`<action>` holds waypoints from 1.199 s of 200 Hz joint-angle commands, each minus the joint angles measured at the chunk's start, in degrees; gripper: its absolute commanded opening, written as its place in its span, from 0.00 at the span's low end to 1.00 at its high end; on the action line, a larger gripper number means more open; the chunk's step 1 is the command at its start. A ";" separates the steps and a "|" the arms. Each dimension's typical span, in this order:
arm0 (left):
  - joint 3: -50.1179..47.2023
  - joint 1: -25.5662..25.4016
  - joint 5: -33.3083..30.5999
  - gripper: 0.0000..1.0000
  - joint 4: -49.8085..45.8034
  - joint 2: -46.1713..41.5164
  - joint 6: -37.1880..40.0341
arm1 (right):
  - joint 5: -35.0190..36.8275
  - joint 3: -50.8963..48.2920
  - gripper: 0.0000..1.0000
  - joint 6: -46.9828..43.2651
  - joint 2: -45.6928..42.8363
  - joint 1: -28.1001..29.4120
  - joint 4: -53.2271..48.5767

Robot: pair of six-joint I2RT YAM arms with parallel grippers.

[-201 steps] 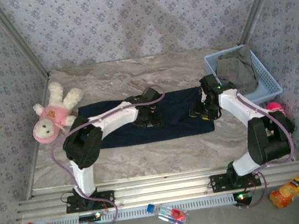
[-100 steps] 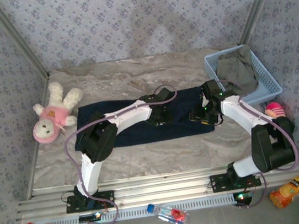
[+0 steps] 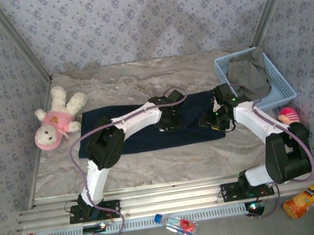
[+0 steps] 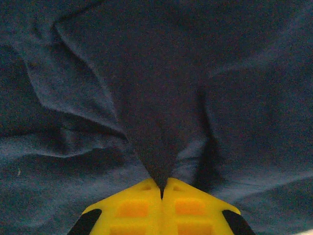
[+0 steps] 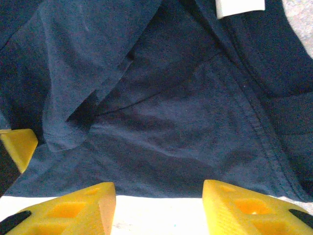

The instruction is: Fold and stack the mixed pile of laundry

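Yellow fingers [image 4: 132, 208] of the left gripper [image 4: 162, 187] are pressed together, pinching a raised ridge of the dark navy garment [image 3: 136, 139] near its middle. The right gripper [image 5: 159, 198] has its fingers spread at the garment's right end, by an edge. The navy garment lies spread across the middle of the table [image 3: 169, 162]. The olive-grey garment [image 3: 249, 75] sits in the light blue basket [image 3: 283, 93] at the far right.

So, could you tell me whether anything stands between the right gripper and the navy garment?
Nothing visible does. The right gripper stands open at the edge of the navy garment, with just bare table between its fingers. The left gripper is shut on a fold of the same cloth.
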 commanded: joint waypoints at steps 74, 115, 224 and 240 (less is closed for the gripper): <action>1.44 4.87 6.22 0.00 2.17 -4.87 -8.43 | -6.72 -4.40 0.28 4.37 4.15 1.16 16.77; 1.02 5.41 5.45 0.00 2.33 -5.51 -8.21 | -2.13 1.32 0.26 3.64 12.34 3.69 16.48; -2.81 6.82 5.53 0.01 3.56 -4.75 -8.56 | 0.67 25.36 0.27 -3.52 24.68 2.97 7.95; -2.76 7.13 5.63 0.01 3.60 -4.59 -8.65 | 1.22 20.65 0.28 -4.09 20.01 2.79 6.71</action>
